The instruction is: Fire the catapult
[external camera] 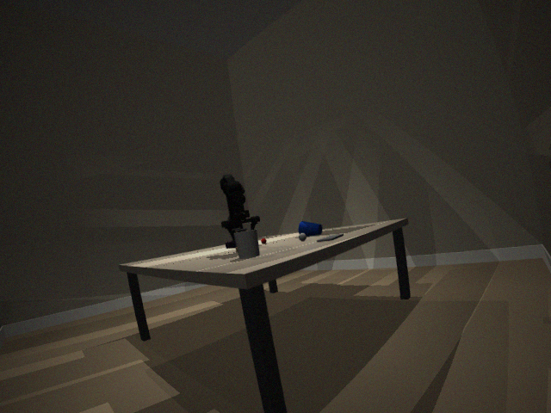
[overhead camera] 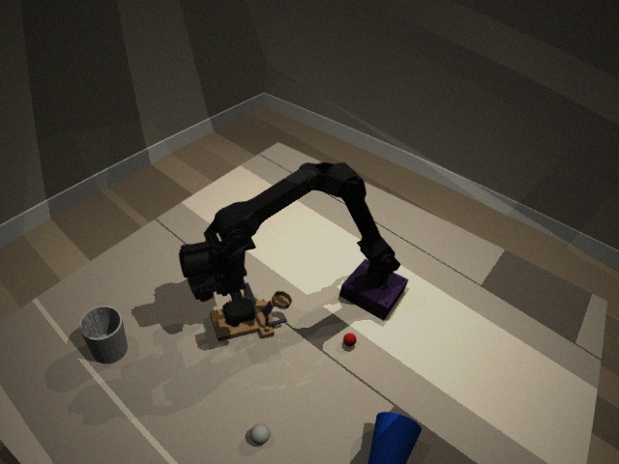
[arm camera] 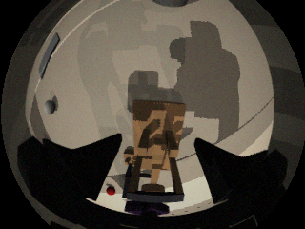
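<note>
At frame centre-left in the top view, the gripper [overhead camera: 239, 310] hangs spread wide and empty directly over the wooden catapult [overhead camera: 243, 322]. The red ball [overhead camera: 349, 338] lies on the bench [overhead camera: 450, 360] to the catapult's right, apart from it. The mug [overhead camera: 103, 333] stands at far left.
</note>
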